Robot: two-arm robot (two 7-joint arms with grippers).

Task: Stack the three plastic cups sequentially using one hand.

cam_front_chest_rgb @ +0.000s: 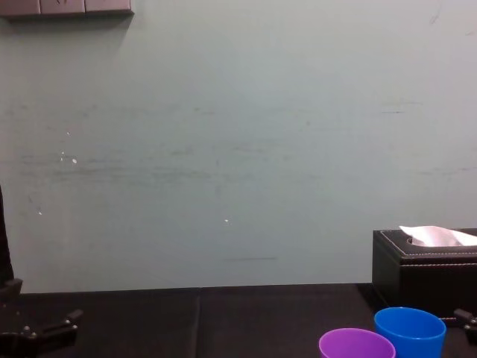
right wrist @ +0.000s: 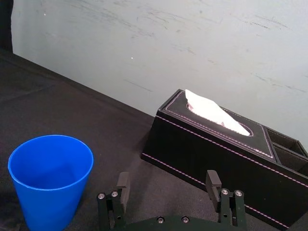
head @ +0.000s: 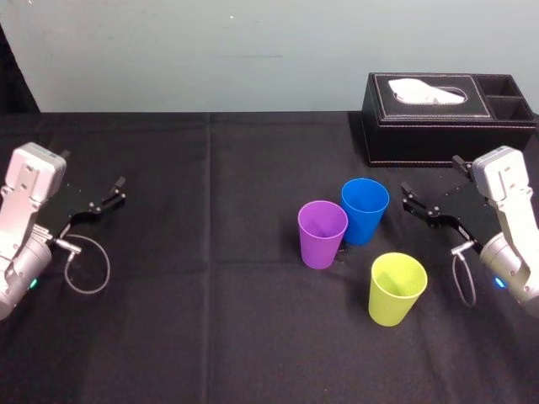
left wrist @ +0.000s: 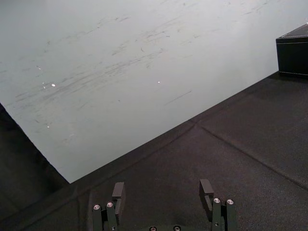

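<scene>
Three plastic cups stand upright and apart, right of the table's middle. The purple cup (head: 322,235) is leftmost, the blue cup (head: 364,210) stands just behind and right of it, and the yellow-green cup (head: 397,289) is nearest me. My right gripper (head: 430,177) hovers open and empty right of the blue cup (right wrist: 50,178), a short gap away. In its wrist view the right gripper (right wrist: 168,182) holds nothing. My left gripper (head: 91,172) rests open and empty at the far left, and the left gripper (left wrist: 163,192) has only tablecloth ahead of it.
A black leather tissue box (head: 446,126) with a white tissue stands at the back right, just behind the right gripper. The black tablecloth (head: 210,295) covers the table, and a pale wall (cam_front_chest_rgb: 223,149) rises behind it.
</scene>
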